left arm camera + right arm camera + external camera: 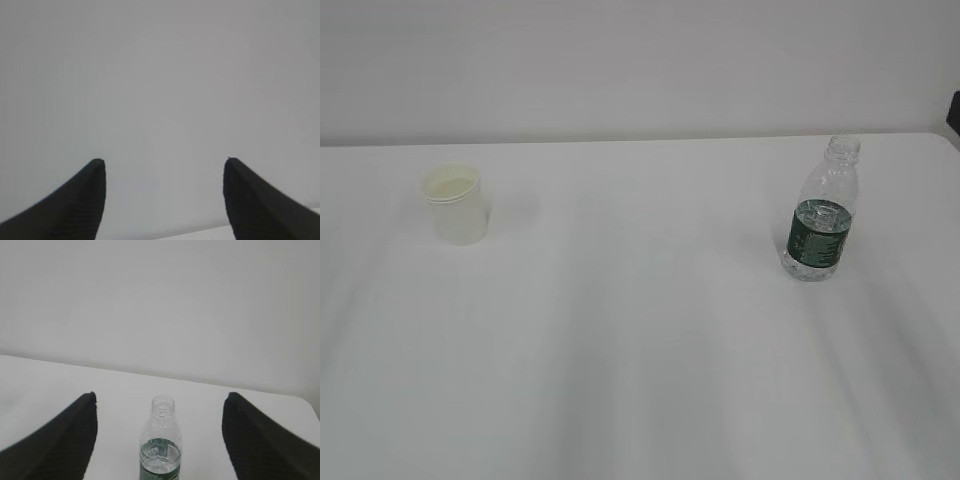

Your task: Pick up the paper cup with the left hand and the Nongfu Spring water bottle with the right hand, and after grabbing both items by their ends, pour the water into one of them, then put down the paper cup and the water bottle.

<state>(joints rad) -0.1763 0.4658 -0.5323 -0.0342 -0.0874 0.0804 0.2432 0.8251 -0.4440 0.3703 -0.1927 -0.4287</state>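
Exterior: paper cup (454,203), white and tapered with a rolled rim, stands upright at the left of the white desk (640,350); ribbed clear bottle (821,212), uncapped, green band, far right.
Left wrist: left pincer (165,167) gapes, empty; only wall ahead, and the cup is already set down, so it should just withdraw.
Right wrist: right pincer (160,402) spread wide, bottle (160,442) centred beyond; just withdraw, since the bottle is already set down.
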